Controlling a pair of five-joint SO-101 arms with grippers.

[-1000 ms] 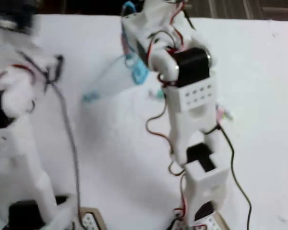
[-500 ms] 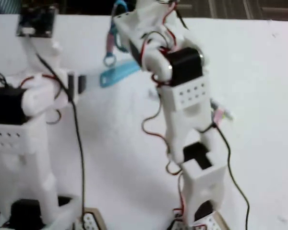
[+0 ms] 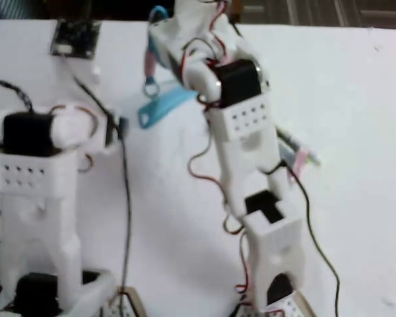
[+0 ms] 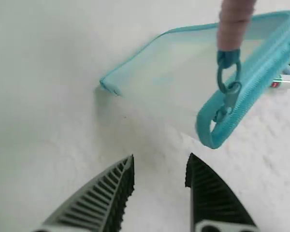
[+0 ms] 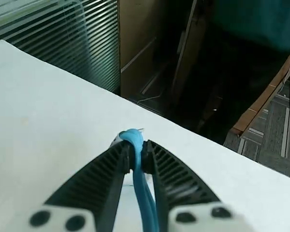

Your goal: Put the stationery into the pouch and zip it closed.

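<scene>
Looking over the white table (image 3: pixel 356 99), we see two arms side by side: the right arm (image 3: pixel 244 132) leans fwd over mid-table, and the left arm (image 3: pixel 33 178) stands upright beside it.

Next in size is the teal see-through pouch (image 3: pixel 164 107). It hangs tilted. One end is held up by the right gripper (image 5: pixel 137 146), whose fingers are pressed onto the blue cord loop of the zip pull's strap. The other end sits low, at or just above the table; we can't tell if it's touching. The left gripper (image 4: pixel 159 158) hovers over bare table w/ fingers spread & nothing between them.

The relation that counts, as we judge it: the pouch (image 4: pixel 179 67) lies straight ahead of the left fingers, apart from them. Its long axis runs crosswise to their reach & slopes up twd the right gripper. The corner of the zip edge is the part nearest those fingers. So the left arm is the free one & is close to the pouch's low end, while the right arm is busy holding.

The pens (image 3: pixel 296 157) lie on the table just beside the right arm, on the side away from the left arm, i.e. not yet in the pouch. The pens (image 4: pixel 287 79) also show past the zip edge.

Smaller bits: a pink strap (image 4: pixel 234 21) hangs in front of the pouch, w/ the teal zip pull ring (image 4: pixel 229 83) at its end. Whether the zip is open, we can't say for sure.
</scene>
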